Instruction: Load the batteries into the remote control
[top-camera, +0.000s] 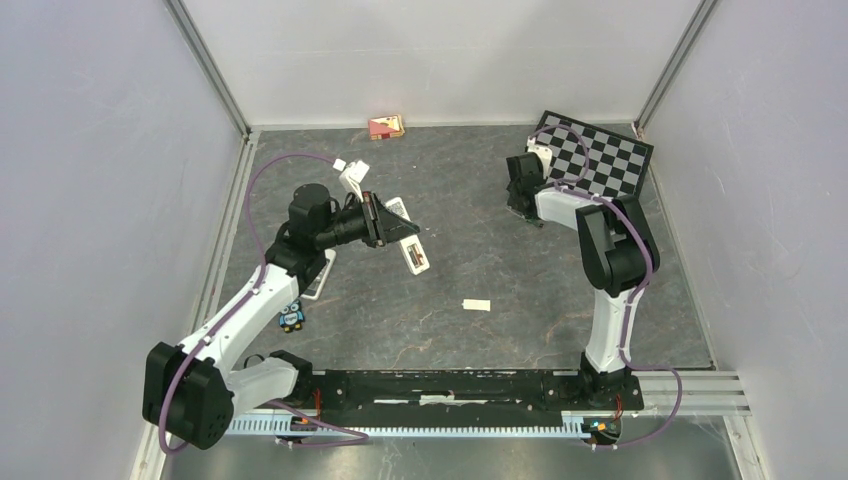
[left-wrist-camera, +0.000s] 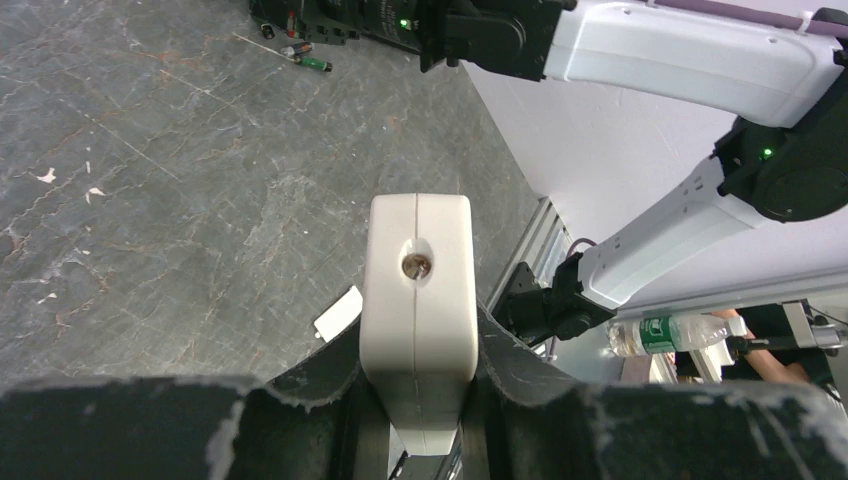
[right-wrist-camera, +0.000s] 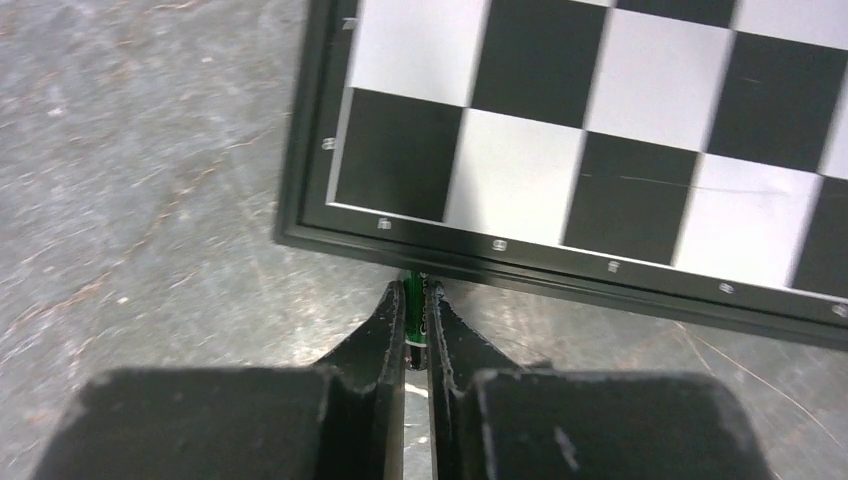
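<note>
My left gripper (top-camera: 385, 222) holds a white remote control (top-camera: 412, 243) up above the table's left middle. In the left wrist view the remote's end (left-wrist-camera: 418, 290) sits clamped between the jaws of the left gripper (left-wrist-camera: 420, 352). My right gripper (top-camera: 523, 207) is down at the table by the near-left edge of the checkerboard. In the right wrist view the right gripper (right-wrist-camera: 414, 300) is shut on a slim green battery (right-wrist-camera: 412, 288), which stands between the fingers. A few loose batteries (left-wrist-camera: 303, 55) lie on the table beside that gripper in the left wrist view.
A checkerboard (top-camera: 596, 153) lies at the back right, its black frame (right-wrist-camera: 560, 270) just ahead of my right fingers. A small white cover piece (top-camera: 476, 304) lies mid-table. A red and yellow box (top-camera: 386, 126) sits by the back wall. A white flat item (top-camera: 318, 276) and a small blue object (top-camera: 291, 318) lie under the left arm.
</note>
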